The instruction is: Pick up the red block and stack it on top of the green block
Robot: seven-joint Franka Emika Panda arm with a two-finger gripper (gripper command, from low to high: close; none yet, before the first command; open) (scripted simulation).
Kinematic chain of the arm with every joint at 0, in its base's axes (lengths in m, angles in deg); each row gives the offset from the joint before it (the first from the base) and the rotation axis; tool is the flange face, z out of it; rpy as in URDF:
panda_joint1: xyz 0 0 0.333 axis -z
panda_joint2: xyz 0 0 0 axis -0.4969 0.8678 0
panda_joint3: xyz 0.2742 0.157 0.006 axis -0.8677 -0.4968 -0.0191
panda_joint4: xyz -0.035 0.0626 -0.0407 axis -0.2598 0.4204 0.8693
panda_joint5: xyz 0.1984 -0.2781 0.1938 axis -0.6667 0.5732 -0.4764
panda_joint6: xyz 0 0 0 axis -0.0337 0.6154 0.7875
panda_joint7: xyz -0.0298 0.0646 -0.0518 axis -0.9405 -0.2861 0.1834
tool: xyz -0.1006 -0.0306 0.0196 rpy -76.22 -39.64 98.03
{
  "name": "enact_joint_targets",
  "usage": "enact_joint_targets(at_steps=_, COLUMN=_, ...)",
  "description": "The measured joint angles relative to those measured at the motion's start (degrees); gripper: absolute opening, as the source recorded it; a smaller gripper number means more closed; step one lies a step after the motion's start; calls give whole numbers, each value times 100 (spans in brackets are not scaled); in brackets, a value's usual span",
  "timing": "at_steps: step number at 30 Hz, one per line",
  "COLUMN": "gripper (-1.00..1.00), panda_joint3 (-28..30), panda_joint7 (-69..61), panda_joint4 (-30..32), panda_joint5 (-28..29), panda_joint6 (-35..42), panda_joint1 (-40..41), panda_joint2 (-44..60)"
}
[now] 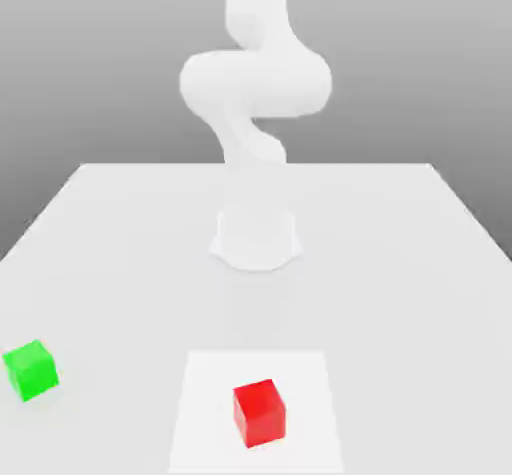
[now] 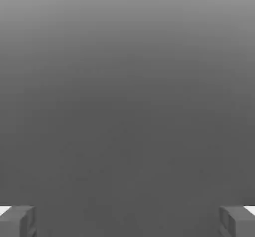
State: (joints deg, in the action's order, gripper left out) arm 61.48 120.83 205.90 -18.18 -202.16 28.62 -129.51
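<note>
The red block (image 1: 260,413) was what I had to move, and when I looked nothing of the job had been done. Going from the biggest thing down: the white table (image 1: 120,223) spread across the exterior view, with the arm (image 1: 255,83) rising from its base at the far middle. A paler square patch (image 1: 315,373) lay on the near part of the table, and the red block sat on it, toward its front. The green block (image 1: 31,369) stood well apart, out at the exterior view's left, with nothing on top. In the hand view my gripper (image 2: 127,222) had its fingertips (image 2: 20,221) spread wide apart, with nothing between them. So, as I judged it, the reach, the grasp, the carry and the stacking all remained. I could read no brand, label or writing anywhere.
</note>
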Motion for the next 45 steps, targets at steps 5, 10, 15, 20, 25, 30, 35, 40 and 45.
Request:
enact_joint_targets(at_steps=5, gripper=0, panda_joint3=209, panda_joint7=-464, panda_joint4=357, panda_joint5=-82, panda_joint6=-499, panda_joint1=-230, panda_joint2=1074)
enact_joint_targets(at_steps=10, gripper=0, panda_joint3=346, panda_joint7=-934, panda_joint4=704, panda_joint5=-192, panda_joint6=-984, panda_joint1=-387, panda_joint2=2116)
enact_joint_targets(at_steps=15, gripper=0, panda_joint3=413, panda_joint7=-1385, panda_joint4=1049, panda_joint5=-274, panda_joint6=-1467, panda_joint1=-482, panda_joint2=3156)
enact_joint_targets(at_steps=20, gripper=0, panda_joint3=415, panda_joint7=-1751, panda_joint4=1396, panda_joint5=-240, panda_joint6=-1953, panda_joint1=-506, panda_joint2=4188)
enact_joint_targets(at_steps=25, gripper=0, panda_joint3=360, panda_joint7=-1971, panda_joint4=1515, panda_joint5=-241, panda_joint6=-2618, panda_joint1=-452, panda_joint2=5216)
enact_joint_targets(at_steps=30, gripper=-100, panda_joint3=235, panda_joint7=-2073, panda_joint4=1432, panda_joint5=-369, panda_joint6=-3125, panda_joint1=-355, panda_joint2=5826)
enact_joint_targets(at_steps=35, gripper=-100, panda_joint3=217, panda_joint7=-2074, panda_joint4=1427, panda_joint5=-369, panda_joint6=-3158, panda_joint1=-337, panda_joint2=5868)
enact_joint_targets(at_steps=40, gripper=-100, panda_joint3=329, panda_joint7=-1910, panda_joint4=1563, panda_joint5=-149, panda_joint6=-2405, panda_joint1=-403, panda_joint2=4978)
enact_joint_targets(at_steps=45, gripper=-100, panda_joint3=1025, panda_joint7=-1969, panda_joint4=1409, panda_joint5=-227, panda_joint6=-1980, panda_joint1=305, panda_joint2=4725)
